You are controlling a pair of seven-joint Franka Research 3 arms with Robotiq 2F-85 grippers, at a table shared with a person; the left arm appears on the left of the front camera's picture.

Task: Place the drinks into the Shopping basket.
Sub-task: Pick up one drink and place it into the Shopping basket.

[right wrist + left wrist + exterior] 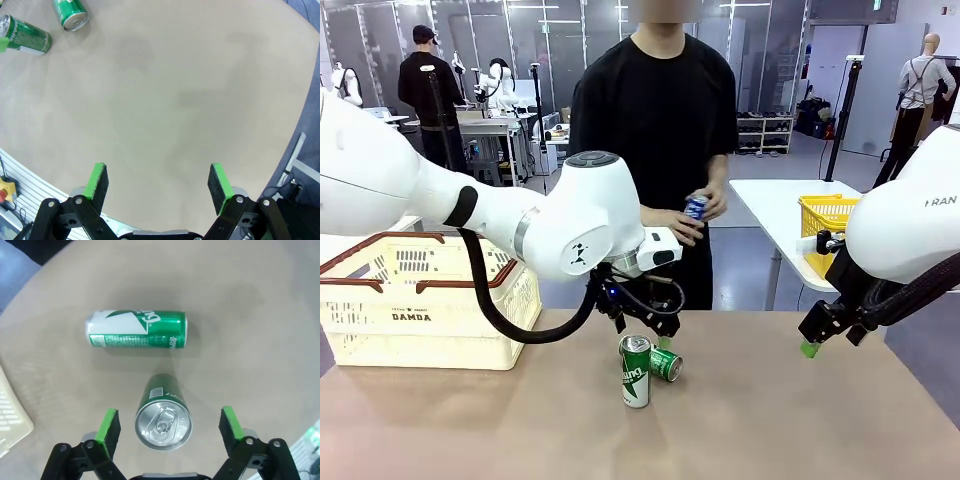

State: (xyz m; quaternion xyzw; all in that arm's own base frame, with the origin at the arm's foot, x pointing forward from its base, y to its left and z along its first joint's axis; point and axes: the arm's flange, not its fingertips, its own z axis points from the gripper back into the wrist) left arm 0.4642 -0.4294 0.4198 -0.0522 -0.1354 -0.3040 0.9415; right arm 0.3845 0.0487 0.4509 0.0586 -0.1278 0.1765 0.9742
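Two green cans sit mid-table. One green can (635, 371) (163, 416) stands upright, and the other green can (666, 363) (137, 330) lies on its side just behind it. My left gripper (640, 333) (170, 416) hangs open right over the upright can, with one finger on each side and neither touching it. Both green cans (30, 37) also appear far off in the right wrist view. The person across the table holds a blue can (695, 207) in both hands. The Shopping basket (420, 300) stands at the table's left. My right gripper (811, 346) (157, 175) is open over bare table at the right.
A corner of the cream basket (10, 422) lies close to the left gripper. A yellow mesh basket (825, 222) sits on a white side table behind the right arm. The table's right edge (300, 125) is near the right gripper.
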